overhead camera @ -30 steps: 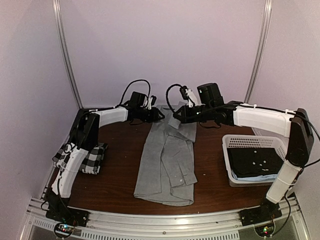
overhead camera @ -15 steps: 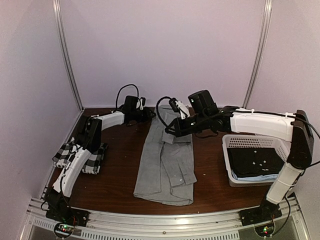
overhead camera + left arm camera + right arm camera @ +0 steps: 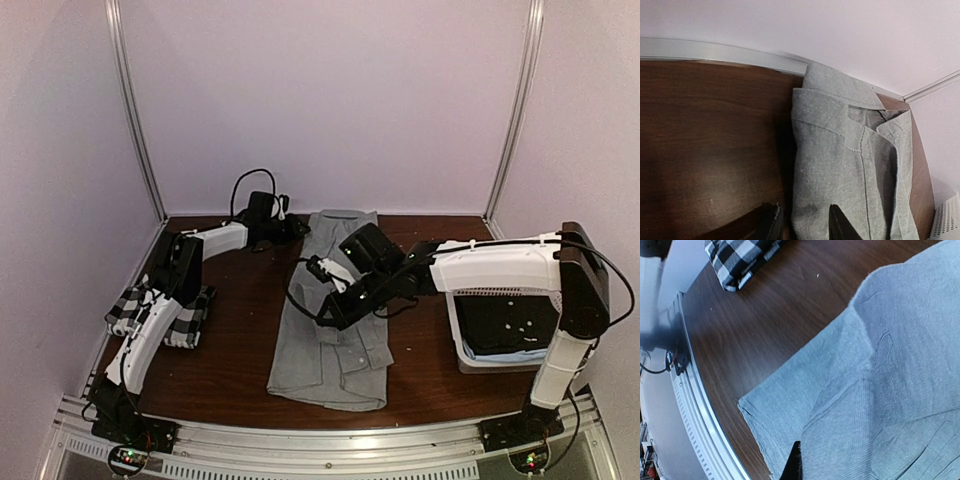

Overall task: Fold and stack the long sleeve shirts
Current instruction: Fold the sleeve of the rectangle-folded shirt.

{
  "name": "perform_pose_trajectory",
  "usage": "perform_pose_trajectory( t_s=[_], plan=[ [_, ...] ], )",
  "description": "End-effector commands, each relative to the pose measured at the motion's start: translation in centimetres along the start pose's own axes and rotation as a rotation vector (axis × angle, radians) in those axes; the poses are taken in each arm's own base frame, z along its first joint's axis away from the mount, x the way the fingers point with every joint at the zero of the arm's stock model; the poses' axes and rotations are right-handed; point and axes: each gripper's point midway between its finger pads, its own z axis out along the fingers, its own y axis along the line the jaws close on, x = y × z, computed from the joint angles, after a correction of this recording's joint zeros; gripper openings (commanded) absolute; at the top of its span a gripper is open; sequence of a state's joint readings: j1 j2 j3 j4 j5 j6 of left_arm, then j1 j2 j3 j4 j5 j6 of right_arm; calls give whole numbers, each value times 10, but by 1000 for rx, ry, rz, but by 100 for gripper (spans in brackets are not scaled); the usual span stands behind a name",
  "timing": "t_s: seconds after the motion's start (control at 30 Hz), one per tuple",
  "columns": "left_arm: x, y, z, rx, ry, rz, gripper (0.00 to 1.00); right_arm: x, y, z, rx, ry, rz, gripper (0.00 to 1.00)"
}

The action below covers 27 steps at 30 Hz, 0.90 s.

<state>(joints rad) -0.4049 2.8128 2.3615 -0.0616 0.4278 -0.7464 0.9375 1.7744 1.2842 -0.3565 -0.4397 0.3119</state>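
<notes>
Across the middle of the brown wooden table [image 3: 235, 350] lies the grey shirt [image 3: 330, 345], stretched lengthwise from the back wall towards the arm bases, its collar at the far end and a buttoned cuff showing on its near right part. Right of the grey shirt, close to its edge, stands a white plastic basket [image 3: 480, 364] with dark folded cloth [image 3: 505, 325] in it. Left of the grey shirt, well apart from it, the black-and-white checked shirt [image 3: 192, 318] sits folded into a small bundle, partly hidden under the left arm. Over the grey shirt's middle, towards its left edge, hangs the right gripper [image 3: 325, 316]; its jaws are closed, and the wrist view shows a raised fold of the grey cloth running up into its fingertips, so it has hold of that shirt. Just left of the grey shirt's collar end sits the left gripper [image 3: 802, 222], jaws partly apart; in its wrist view the two fingers frame the shirt's left edge, and nothing is pinched between them.
</notes>
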Motion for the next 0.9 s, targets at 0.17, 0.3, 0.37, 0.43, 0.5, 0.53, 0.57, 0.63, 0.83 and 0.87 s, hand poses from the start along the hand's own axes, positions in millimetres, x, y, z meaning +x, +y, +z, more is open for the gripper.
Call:
perform_pose_trajectory(
  t_s=[0.17, 0.3, 0.37, 0.43, 0.5, 0.53, 0.57, 0.63, 0.83, 0.87],
  plan=[
    [-28, -27, -22, 60, -33, 54, 33, 17, 3, 27, -5, 103, -6, 4],
    [-37, -38, -37, 81, -35, 73, 35, 13, 5, 30, -6, 95, -4, 20],
    [-44, -46, -46, 97, -45, 91, 37, 6, 6, 24, 0, 63, -8, 35],
    [-50, -56, -54, 108, -52, 113, 39, -3, 7, 17, 14, 30, -14, 47],
    [-55, -66, -62, 124, -56, 130, 40, -13, 2, 10, 37, -10, -1, 51],
    [-57, -70, -65, 129, -57, 138, 40, -18, -2, 6, 49, -30, 18, 52],
    [-58, -74, -69, 133, -57, 145, 40, -22, -9, 2, 60, -51, 45, 52],
    [-59, -80, -75, 136, -55, 162, 40, -30, -25, -6, 71, -89, 103, 52],
    [-48, -88, -97, 127, -13, 173, 40, -50, -83, -29, 107, -211, 281, 51],
    [-44, -89, -101, 127, -2, 170, 40, -51, -94, -30, 104, -225, 323, 52]
  ],
)
